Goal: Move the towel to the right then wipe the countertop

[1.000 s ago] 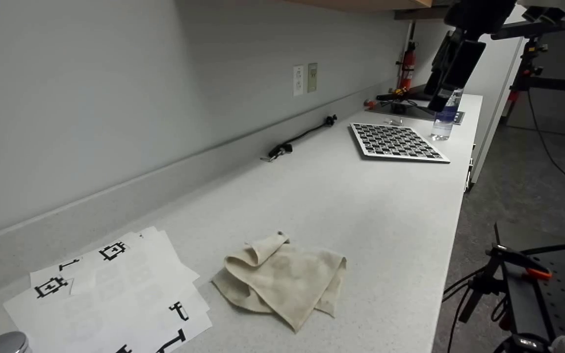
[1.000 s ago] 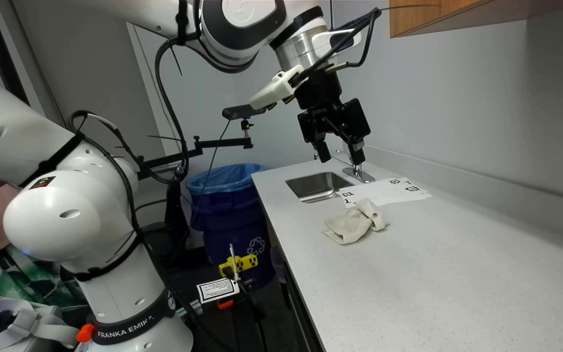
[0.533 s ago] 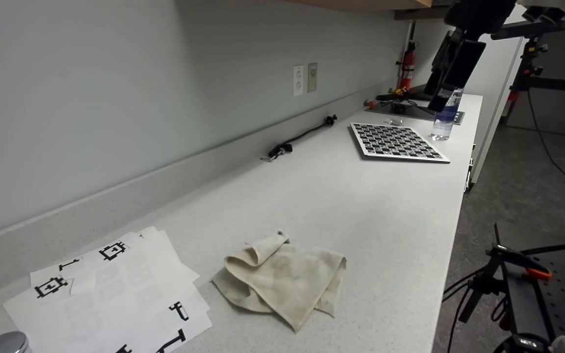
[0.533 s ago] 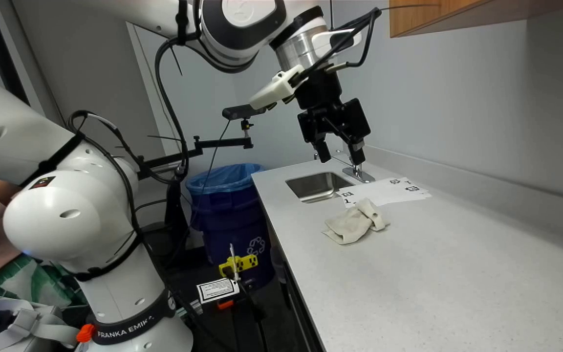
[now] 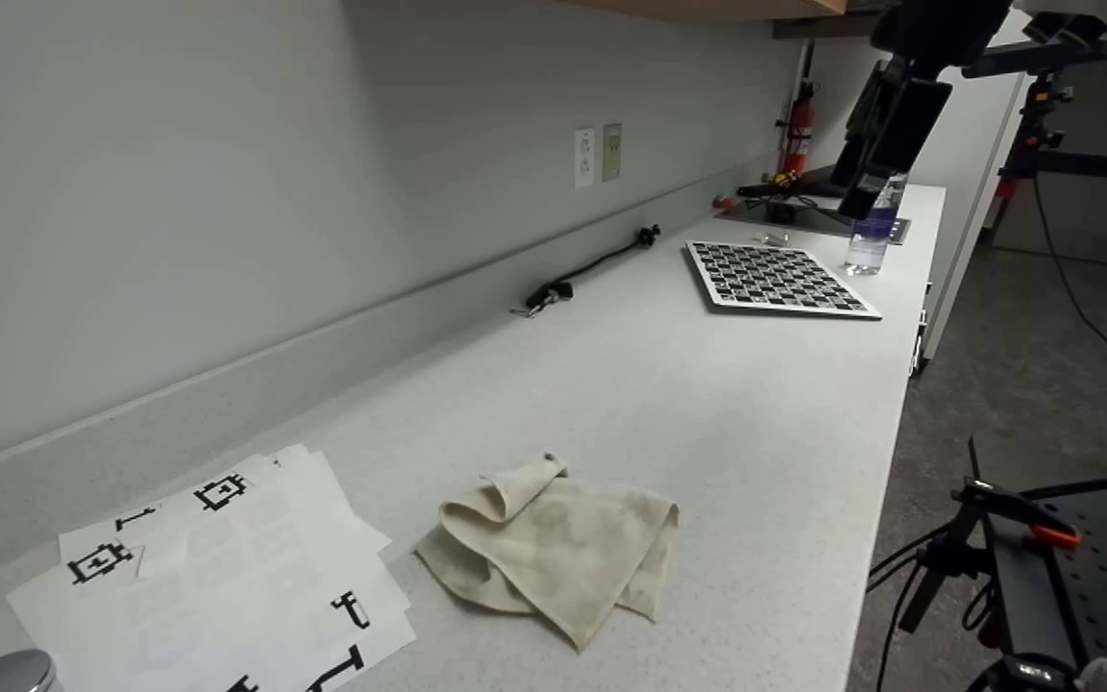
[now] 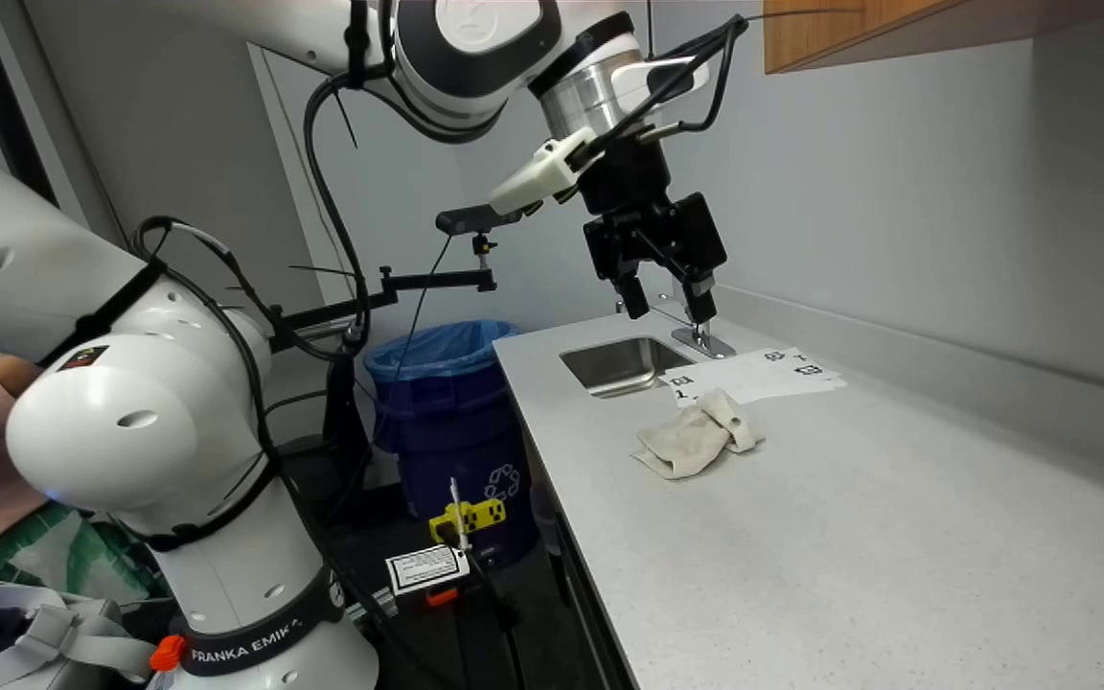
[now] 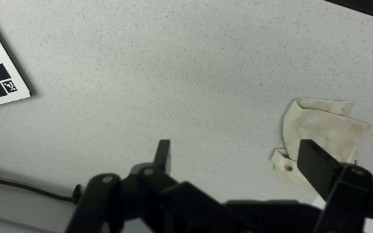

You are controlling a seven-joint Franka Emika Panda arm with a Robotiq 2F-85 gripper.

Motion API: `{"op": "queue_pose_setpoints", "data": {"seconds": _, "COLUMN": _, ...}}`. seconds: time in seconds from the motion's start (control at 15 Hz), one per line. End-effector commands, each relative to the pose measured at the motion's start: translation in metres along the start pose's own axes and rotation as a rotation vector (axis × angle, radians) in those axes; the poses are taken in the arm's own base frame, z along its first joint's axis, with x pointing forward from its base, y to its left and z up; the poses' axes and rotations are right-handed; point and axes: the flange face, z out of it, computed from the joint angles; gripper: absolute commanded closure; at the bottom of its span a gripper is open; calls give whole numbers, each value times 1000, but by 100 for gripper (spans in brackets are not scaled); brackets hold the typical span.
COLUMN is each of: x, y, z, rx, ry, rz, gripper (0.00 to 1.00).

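The beige towel (image 5: 563,548) lies crumpled and folded on the light countertop (image 5: 707,413). It also shows in an exterior view (image 6: 691,446) and at the right of the wrist view (image 7: 322,132), partly hidden behind one finger. My gripper (image 6: 670,311) hangs high above the countertop, pointing down and tilted. In the wrist view the gripper (image 7: 235,142) has its fingers wide apart with only countertop between them. It is open, holds nothing and does not touch the towel.
White printed sheets (image 5: 246,577) lie beside the towel, with a sink (image 6: 621,369) and faucet (image 6: 702,342) beyond. A checkered board (image 5: 774,274), a water bottle (image 5: 869,245) and a black cable (image 5: 602,259) lie further along. A wall backs the counter, and a cabinet (image 6: 859,34) hangs above.
The arm, gripper and towel have not moved. Only a person at the left edge of an exterior view has shifted a little.
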Motion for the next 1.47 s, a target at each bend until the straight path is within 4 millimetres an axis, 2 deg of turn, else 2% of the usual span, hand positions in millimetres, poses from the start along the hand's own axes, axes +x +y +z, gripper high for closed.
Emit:
{"op": "queue_pose_setpoints", "data": {"seconds": 0.0, "x": 2, "y": 0, "z": 0, "rx": 1, "ry": -2, "rz": 0, "gripper": 0}}
{"op": "queue_pose_setpoints", "data": {"seconds": 0.2, "x": 7, "y": -8, "z": 4, "rx": 8, "ry": -13, "rz": -21, "gripper": 0}}
{"op": "queue_pose_setpoints", "data": {"seconds": 0.33, "x": 12, "y": -19, "z": 12, "rx": 26, "ry": -27, "rz": -42, "gripper": 0}}
{"op": "queue_pose_setpoints", "data": {"seconds": 0.73, "x": 31, "y": -68, "z": 45, "rx": 93, "ry": -75, "rz": -127, "gripper": 0}}
{"op": "queue_pose_setpoints", "data": {"seconds": 1.0, "x": 56, "y": -99, "z": 70, "rx": 126, "ry": -62, "rz": -190, "gripper": 0}}
{"op": "queue_pose_setpoints", "data": {"seconds": 1.4, "x": 102, "y": -136, "z": 108, "rx": 142, "ry": -48, "rz": -301, "gripper": 0}}
